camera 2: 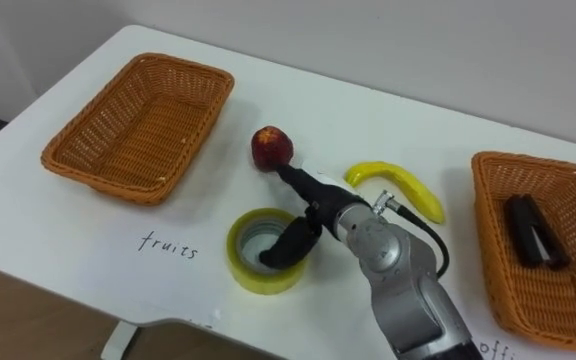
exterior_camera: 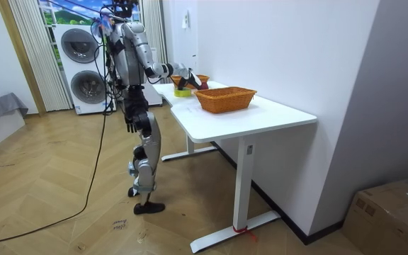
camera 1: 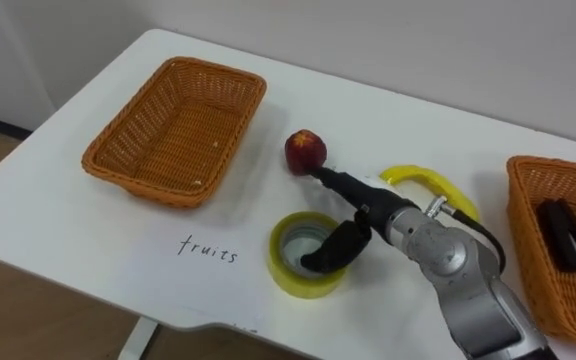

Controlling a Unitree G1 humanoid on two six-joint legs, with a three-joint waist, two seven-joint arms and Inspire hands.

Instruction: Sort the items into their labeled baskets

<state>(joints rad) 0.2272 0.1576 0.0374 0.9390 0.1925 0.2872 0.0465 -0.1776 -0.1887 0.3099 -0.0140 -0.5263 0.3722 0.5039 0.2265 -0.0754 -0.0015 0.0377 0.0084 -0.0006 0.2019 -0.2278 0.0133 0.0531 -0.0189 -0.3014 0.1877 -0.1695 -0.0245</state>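
A red apple [camera 1: 306, 150] lies mid-table, right of the empty "fruits" wicker basket [camera 1: 118, 165]. My right hand [camera 1: 358, 200] reaches in from the lower right and is open. Its straight fingers point at the apple and the tips touch or nearly touch its near side. Its thumb hangs over a yellow tape roll [camera 1: 286, 268]. Behind the wrist lies a yellow banana [camera 1: 428, 182]. At the right edge a second wicker basket [camera 1: 528, 240] holds a black stapler [camera 1: 565, 235]. In the room view my left hand [exterior_camera: 131, 122] hangs by my hip.
The word "fruits" [camera 1: 208, 248] is handwritten on a white sheet of paper on the table [camera 1: 58, 230], near its front edge. In the room view I stand at the table's long front side on that view's left, with washing machines [exterior_camera: 83, 67] behind me.
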